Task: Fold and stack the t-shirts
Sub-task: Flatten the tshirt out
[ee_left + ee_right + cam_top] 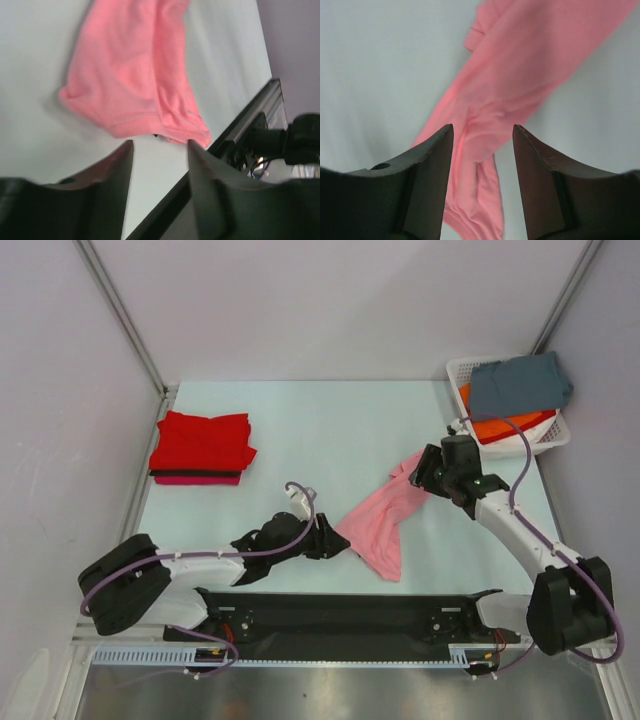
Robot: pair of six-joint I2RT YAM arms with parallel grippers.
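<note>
Robot lab test cell, going by what I see from my end

I'm driving inside a boxed-in bench: plain pale wall panels (330, 300) on three sides held by bare aluminium posts (118, 310), a pale green table (330, 430), and the left arm (200, 565) and right arm (515, 525) bolted side by side to a black rail (340, 605) at the near edge. Laundry sits on it like test pieces, a stack of red t-shirts (203, 445) and a white slotted basket (456, 370)
</note>
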